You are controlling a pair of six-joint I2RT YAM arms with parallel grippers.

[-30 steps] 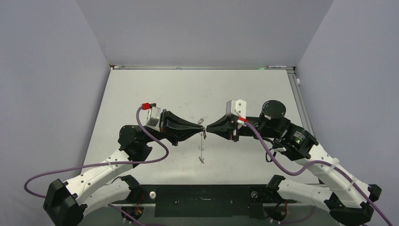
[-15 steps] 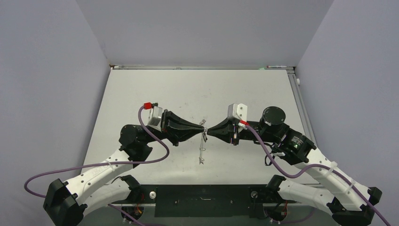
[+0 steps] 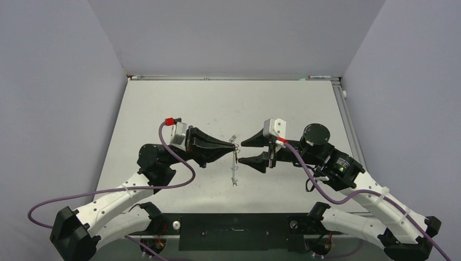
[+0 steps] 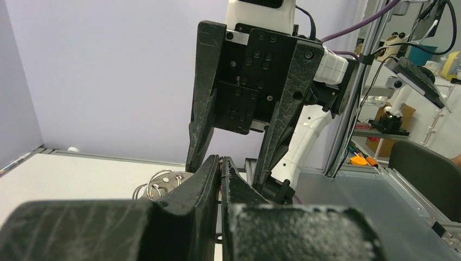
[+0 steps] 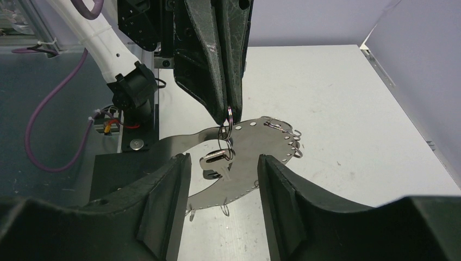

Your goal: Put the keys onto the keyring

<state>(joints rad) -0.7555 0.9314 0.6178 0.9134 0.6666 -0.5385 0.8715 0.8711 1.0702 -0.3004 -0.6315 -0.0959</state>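
Note:
My left gripper is shut on a small wire ring, its tips pointing at the right gripper. From that ring hangs the keyring, a flat grey metal crescent with holes and small wire loops along its rim. It shows edge-on in the top view. One small silver key dangles from the loops in front of the crescent. My right gripper stands open with the key between its fingers, touching neither. In the left wrist view the left gripper is closed, and the loops show beside it.
The white table runs to grey walls at the back and both sides. A black base plate lies along the near edge between the arm bases. Purple cables loop beside each arm.
My right gripper was shut tip to tip against the left gripper and has now opened. The left gripper still holds the ring, and the hanging crescent has barely shifted.

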